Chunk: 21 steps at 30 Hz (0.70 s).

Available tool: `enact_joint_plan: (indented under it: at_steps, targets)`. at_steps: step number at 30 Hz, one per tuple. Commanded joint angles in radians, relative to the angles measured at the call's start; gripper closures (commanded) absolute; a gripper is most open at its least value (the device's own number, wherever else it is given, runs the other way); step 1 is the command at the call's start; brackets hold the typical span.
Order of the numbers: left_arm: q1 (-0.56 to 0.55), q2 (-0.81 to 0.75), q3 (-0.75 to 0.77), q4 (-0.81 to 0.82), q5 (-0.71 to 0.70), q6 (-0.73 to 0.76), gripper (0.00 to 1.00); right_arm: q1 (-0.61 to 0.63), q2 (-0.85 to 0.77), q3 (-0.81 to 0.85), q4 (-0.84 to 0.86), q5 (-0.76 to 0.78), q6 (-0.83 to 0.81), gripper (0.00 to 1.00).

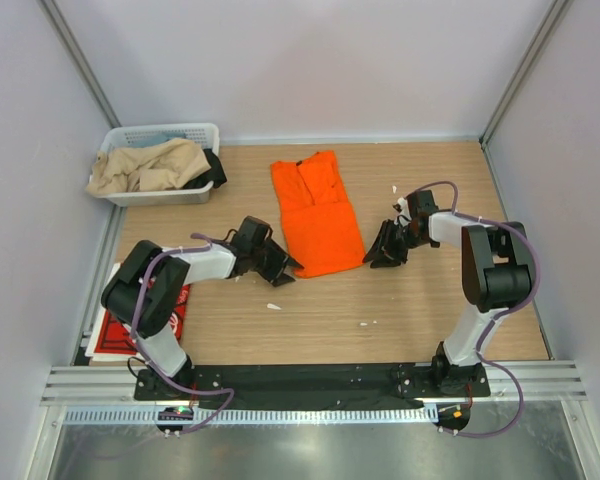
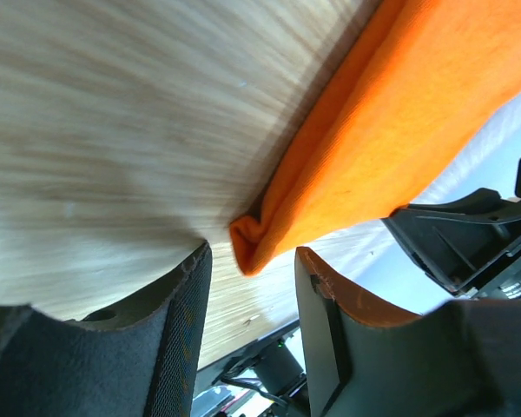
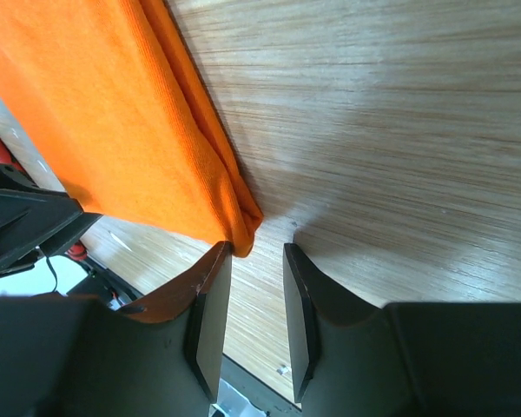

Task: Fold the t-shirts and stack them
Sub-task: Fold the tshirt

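Nothing legible here: white lettering shows on the red t-shirt (image 1: 108, 335) at the near left, but it's too small to read.

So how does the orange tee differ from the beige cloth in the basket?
The orange tee lies folded flat on the table; the beige cloth is crumpled in the basket. The orange tee sits mid-table; the beige cloth is at the far-left corner. Both are soft fabric.

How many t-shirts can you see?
2. The orange t-shirt lies folded on the table, in the middle; the red t-shirt lies at its left edge, partly under the left arm. The crumpled cloth in the white basket may hide more.
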Motion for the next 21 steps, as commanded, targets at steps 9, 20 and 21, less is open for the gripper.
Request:
enact_joint_plan:
  at_steps: [9,20,21]
  targets:
    - [0.050,0.012,-0.080,-0.192,-0.101,0.089,0.56,0.028,0.062,0.023,0.023,0.006,-0.024,0.60]
    - [0.058,0.100,-0.046,-0.103,-0.017,0.116,0.61,0.032,0.089,0.042,0.027,0.032,-0.025,0.60]
    - [0.058,0.103,-0.043,-0.103,-0.013,0.119,0.61,0.032,0.091,0.043,0.026,0.032,-0.025,0.60]
